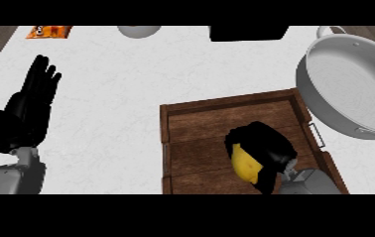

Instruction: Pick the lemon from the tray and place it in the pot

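Note:
A yellow lemon (245, 164) lies over the wooden tray (205, 127) near its front right part. My right hand (267, 147) is curled round the lemon from above and from the right, and hides its far side. A grey metal pot (344, 89) stands tilted in view at the right, just beyond the tray's right edge, with nothing showing inside it. My left hand (33, 99) rests open at the left edge, fingers pointing up.
Along the far edge of the white counter sit an orange packet (50, 31), a pale grey bowl (139, 30) and a black object (249, 32). The tray has raised wooden walls and a small metal handle (318, 134) on its right side.

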You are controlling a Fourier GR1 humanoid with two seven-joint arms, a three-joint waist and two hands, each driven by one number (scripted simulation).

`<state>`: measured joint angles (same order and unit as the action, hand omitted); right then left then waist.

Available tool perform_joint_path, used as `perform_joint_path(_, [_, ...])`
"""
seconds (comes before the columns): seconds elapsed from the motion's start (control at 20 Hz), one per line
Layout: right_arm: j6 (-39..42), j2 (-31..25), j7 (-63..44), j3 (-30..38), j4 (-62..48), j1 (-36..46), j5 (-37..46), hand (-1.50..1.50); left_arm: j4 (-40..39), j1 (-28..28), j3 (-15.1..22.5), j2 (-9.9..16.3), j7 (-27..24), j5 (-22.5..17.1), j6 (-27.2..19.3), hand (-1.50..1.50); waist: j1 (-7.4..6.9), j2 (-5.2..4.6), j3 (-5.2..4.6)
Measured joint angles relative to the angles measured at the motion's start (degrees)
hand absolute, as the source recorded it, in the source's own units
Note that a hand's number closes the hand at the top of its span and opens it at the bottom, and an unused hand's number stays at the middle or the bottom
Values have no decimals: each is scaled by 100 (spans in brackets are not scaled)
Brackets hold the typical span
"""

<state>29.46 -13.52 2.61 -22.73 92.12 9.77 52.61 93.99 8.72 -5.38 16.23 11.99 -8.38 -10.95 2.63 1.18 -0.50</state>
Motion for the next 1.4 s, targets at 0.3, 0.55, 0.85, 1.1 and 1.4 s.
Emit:
perform_joint_path(0.3, [-230, 800, -1734, 6, 1366, -883, 307, 150, 142, -87, 75, -59, 27, 44, 1, 0, -71, -44, 28])
perform_joint_path(0.55, [-983, 1184, -2513, 170, 2604, -1076, 448, 150, 137, -46, 95, -75, 82, 46, 15, 0, -76, -57, 42])
perform_joint_path(0.85, [-1528, 1311, -3168, 681, 3727, -797, 750, 150, 48, 60, 54, -48, 56, 13, 107, 0, -155, -88, 46])
perform_joint_path(1.1, [-1356, 1178, -3534, 1598, 4127, -290, 687, 150, -44, 140, 44, -91, 14, 33, 146, 0, -205, -105, 47])
perform_joint_path(1.4, [-1181, 857, -3369, 3120, 3871, 243, -207, 150, -125, 314, 66, -165, 72, 128, 116, 0, -228, -115, 52])
